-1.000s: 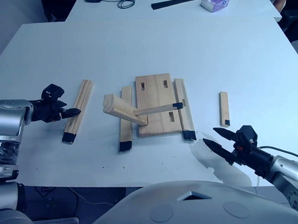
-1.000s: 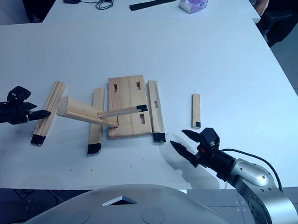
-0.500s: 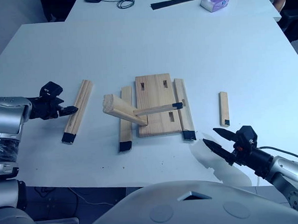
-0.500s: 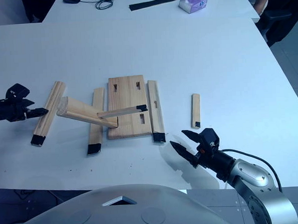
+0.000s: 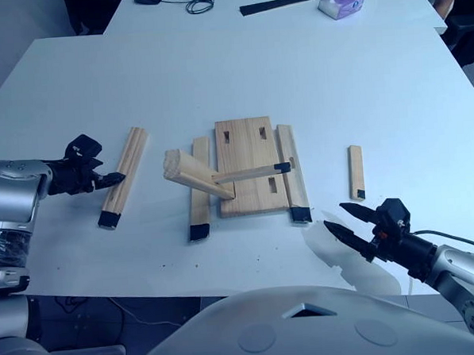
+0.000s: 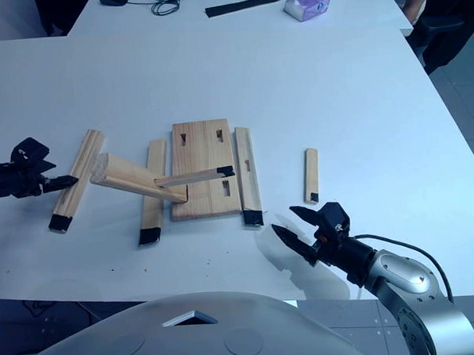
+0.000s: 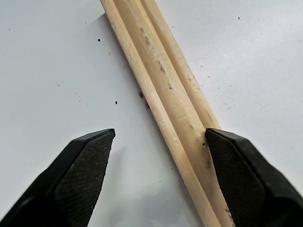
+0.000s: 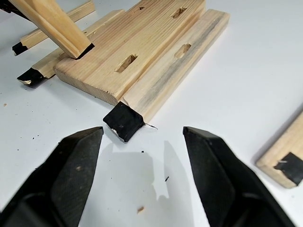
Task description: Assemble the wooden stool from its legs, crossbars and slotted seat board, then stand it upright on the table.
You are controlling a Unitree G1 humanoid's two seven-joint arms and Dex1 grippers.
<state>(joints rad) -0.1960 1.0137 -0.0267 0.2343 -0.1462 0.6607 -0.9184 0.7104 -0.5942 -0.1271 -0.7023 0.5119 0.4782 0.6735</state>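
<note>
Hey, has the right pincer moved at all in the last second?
No. The right pincer sits where it did, open, just right of the black-capped end of the leg beside the seat board.

Legs (image 5: 291, 175) flanking seat board (image 5: 248, 165)

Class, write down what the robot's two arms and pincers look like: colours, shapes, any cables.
Both arms have rounded silver-grey shells: the left arm and right arm. Each ends in a black pincer, left pincer and right pincer, with two tapered, wedge-shaped fingers of finely textured surface. A thin black cable loops along the right arm.
</note>
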